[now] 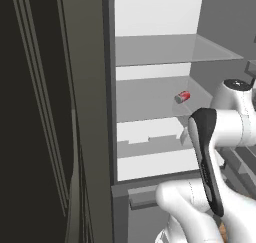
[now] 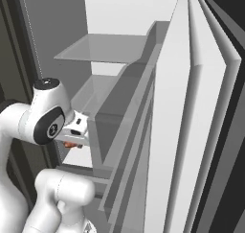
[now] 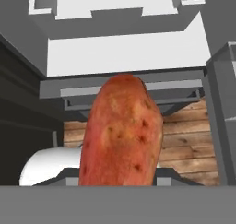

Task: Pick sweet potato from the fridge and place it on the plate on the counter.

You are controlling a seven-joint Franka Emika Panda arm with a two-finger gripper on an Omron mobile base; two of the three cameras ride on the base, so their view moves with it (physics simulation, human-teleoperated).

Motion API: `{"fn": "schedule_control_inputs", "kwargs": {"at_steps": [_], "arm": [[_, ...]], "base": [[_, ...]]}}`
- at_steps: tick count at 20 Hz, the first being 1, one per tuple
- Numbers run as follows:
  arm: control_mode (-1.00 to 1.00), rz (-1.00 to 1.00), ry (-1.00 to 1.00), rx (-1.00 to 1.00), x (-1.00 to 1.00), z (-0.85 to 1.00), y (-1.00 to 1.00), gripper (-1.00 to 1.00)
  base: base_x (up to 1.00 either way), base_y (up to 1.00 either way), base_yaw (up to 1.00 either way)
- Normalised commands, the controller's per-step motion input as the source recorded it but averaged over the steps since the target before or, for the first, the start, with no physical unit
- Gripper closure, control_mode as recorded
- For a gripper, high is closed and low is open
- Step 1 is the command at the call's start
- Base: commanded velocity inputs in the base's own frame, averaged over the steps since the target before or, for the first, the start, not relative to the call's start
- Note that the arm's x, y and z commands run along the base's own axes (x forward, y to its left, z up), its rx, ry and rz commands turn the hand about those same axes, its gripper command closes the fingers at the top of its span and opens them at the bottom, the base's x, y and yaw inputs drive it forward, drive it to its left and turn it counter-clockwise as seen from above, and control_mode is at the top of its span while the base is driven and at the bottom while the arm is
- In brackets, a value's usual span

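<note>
The sweet potato (image 3: 122, 133), orange-red with dark specks, stands large and close in the hand view, held up in front of the fridge's lower shelves with wooden floor behind it. My gripper (image 2: 74, 140) is shut on it, its fingertips showing on both sides of the tuber. In the right base view a sliver of the sweet potato (image 2: 72, 145) peeks out under the hand, just outside the fridge (image 2: 103, 59) at lower-shelf height. The fridge (image 1: 155, 52) stands open with white inner walls and grey shelves. The plate and the counter are out of view.
A small red can (image 1: 182, 97) lies on the middle shelf. The open fridge door with its grey bins (image 2: 129, 131) stands close on the right of the hand. A dark cabinet side (image 1: 85, 112) borders the fridge on the left.
</note>
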Motion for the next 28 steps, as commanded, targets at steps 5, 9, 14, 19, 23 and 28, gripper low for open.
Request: {"fn": "schedule_control_inputs", "kwargs": {"at_steps": [5, 9, 14, 19, 23, 28], "arm": [[-1.0, 0.0, 0.0, 0.0, -0.32, 0.44, 0.0, 1.0], [-1.0, 0.0, 0.0, 0.0, -0.47, 0.23, 0.01, 1.0], [-1.0, 0.0, 0.04, 0.0, -0.32, 0.04, 0.03, 1.0], [-1.0, 0.0, 0.0, 0.0, -0.24, 0.12, 0.04, 1.0], [-1.0, 0.0, 0.0, 0.0, -0.1, 0.04, 0.0, 1.0], [1.0, 0.0, 0.0, 0.0, 0.0, 0.0, 0.0, 1.0]], "base": [[0.0, 0.0, 0.0], [0.0, 0.0, 0.0], [0.0, 0.0, 0.0], [0.0, 0.0, 0.0], [0.0, 0.0, 0.0], [0.0, 0.0, 0.0]]}}
